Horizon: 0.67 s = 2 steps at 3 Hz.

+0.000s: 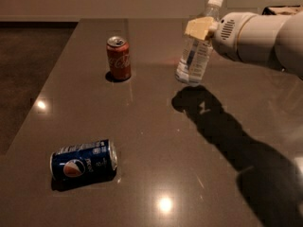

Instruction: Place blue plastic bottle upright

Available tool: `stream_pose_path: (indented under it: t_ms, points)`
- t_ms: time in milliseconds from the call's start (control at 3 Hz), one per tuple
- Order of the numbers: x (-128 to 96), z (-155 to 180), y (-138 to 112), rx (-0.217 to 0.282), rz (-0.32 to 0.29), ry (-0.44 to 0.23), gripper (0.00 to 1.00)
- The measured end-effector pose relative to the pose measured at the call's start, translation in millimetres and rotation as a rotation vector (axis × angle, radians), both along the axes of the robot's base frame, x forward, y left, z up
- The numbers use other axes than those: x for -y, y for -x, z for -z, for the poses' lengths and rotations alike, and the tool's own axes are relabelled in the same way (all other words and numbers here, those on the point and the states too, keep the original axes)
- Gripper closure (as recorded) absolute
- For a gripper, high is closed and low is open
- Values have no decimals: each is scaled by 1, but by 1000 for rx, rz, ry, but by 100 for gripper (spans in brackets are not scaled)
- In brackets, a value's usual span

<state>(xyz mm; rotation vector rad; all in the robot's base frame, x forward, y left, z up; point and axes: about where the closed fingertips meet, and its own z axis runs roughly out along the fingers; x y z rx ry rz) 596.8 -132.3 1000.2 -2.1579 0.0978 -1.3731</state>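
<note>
- Near left, a Pepsi can lies on its side on the surface; it is no part of the task.
- Right of centre, the blue plastic bottle hangs cap-up and slightly tilted; its shadow falls apart from its base, so it seems just clear of the surface; the gripper is clamped on it below the cap.
- The step in hand looks like the set-down; next it calls for lowering, squaring the base flat, then letting go.
- The arm reaches in from the right, near level.
- Farther left, a Coca-Cola can stands upright, well apart.
</note>
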Motion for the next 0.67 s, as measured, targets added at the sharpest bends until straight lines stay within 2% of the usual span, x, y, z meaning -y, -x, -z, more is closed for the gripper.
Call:
stream_pose_path:
  t_ms: [667]
  points:
    - [-10,13,3,64,11,44,100]
